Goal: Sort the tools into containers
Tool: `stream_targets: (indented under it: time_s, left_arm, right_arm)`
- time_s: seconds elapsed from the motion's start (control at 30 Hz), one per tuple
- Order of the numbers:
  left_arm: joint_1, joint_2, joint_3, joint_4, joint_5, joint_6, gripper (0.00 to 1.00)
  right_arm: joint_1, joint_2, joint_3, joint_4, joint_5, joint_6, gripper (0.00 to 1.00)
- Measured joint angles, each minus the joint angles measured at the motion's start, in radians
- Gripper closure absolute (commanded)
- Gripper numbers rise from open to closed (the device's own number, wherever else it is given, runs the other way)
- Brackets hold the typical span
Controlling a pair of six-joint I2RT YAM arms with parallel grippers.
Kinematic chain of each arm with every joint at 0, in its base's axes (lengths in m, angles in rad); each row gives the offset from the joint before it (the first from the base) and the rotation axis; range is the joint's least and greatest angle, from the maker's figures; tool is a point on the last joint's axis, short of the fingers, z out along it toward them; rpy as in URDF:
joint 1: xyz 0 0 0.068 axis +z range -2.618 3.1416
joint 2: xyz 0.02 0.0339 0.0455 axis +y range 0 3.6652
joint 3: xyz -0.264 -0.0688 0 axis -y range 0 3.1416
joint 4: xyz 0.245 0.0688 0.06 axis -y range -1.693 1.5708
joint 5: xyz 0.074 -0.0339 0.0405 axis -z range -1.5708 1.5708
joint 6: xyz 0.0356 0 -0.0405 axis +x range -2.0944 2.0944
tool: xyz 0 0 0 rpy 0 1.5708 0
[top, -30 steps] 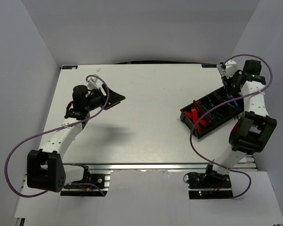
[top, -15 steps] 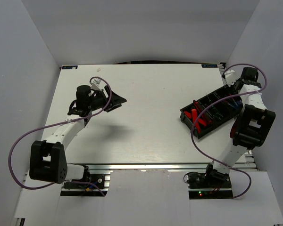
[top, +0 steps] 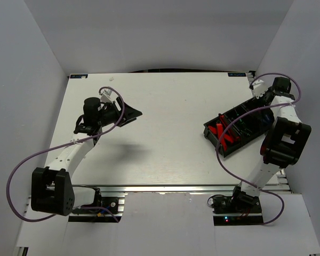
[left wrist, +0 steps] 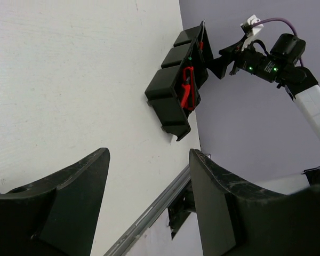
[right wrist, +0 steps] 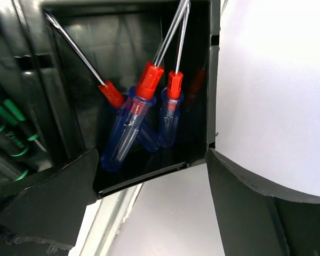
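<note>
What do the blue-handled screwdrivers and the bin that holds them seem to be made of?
The handles look like clear blue plastic: glossy, and one sees through them. The shafts seem polished metal, thin and silvery. The bin is probably black moulded plastic, smooth with a dull sheen.

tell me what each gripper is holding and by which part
Nothing is held. The right gripper stands open above the blue screwdrivers; the left gripper is open and empty.

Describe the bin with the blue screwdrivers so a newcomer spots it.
Find the black bin row at the table's right edge. It is the end compartment at the right gripper, holding clear blue, red-collared handles; its neighbour holds black-green ones.
</note>
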Motion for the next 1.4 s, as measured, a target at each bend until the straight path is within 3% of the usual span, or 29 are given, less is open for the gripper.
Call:
stream_targets:
  time_s: [0.37, 0.7, 0.8, 0.87, 1.17, 1.4]
  left_arm:
    - [0.004, -0.081, -0.010, -0.006, -0.002, 0.020, 0.27]
    - [0.006, -0.251, 0.018, -0.024, -0.055, 0.092, 0.20]
    - [0.006, -0.309, 0.023, -0.045, -0.080, 0.120, 0.11]
    - [0.006, -0.349, 0.023, -0.070, -0.102, 0.132, 0.02]
    - [0.006, -0.556, 0.018, -0.164, -0.223, 0.182, 0.02]
    - [0.006, -0.609, 0.000, -0.182, -0.253, 0.186, 0.02]
  right_arm:
    - [0.055, -0.108, 0.169, -0.198, -0.280, 0.110, 0.10]
    - [0.471, -0.315, 0.156, -0.160, -0.378, 0.284, 0.10]
    - [0.541, -0.320, 0.156, -0.155, -0.413, 0.323, 0.11]
    - [0.558, -0.318, 0.156, -0.154, -0.422, 0.355, 0.11]
    - [0.590, -0.320, 0.156, -0.086, -0.431, 0.515, 0.11]
    - [0.590, -0.415, 0.052, -0.038, -0.407, 0.565, 0.10]
